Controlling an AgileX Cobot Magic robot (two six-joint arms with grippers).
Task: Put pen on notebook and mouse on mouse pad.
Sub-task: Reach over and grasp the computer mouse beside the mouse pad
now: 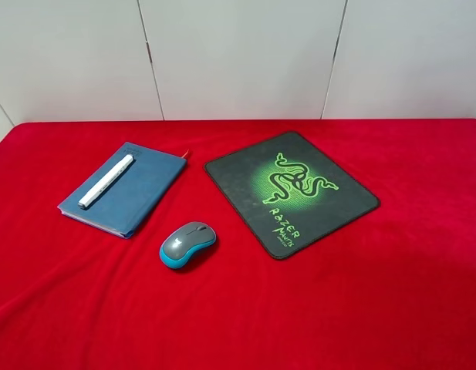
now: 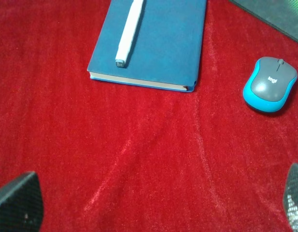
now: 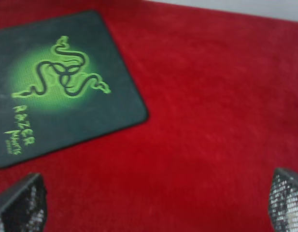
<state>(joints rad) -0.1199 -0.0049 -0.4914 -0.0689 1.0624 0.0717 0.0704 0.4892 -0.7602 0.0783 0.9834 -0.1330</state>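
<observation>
Red cloth [image 1: 392,293] covers the table. Mouse pad [image 1: 291,191] lies flat, right of centre, nothing on it. Notebook [image 1: 141,193] lies closed to its left, apart from it. Mouse [image 1: 188,244] sits on bare cloth between the two and nearer the camera, touching neither; that half looks undone. Pen [image 1: 106,181] lies along the notebook cover, so that half looks finished. Left gripper [image 2: 156,200] and right gripper [image 3: 152,200] are both spread wide and empty above the cloth. The left one has the mouse at the right edge of its view, so it is probably the better placed to fetch it.
</observation>
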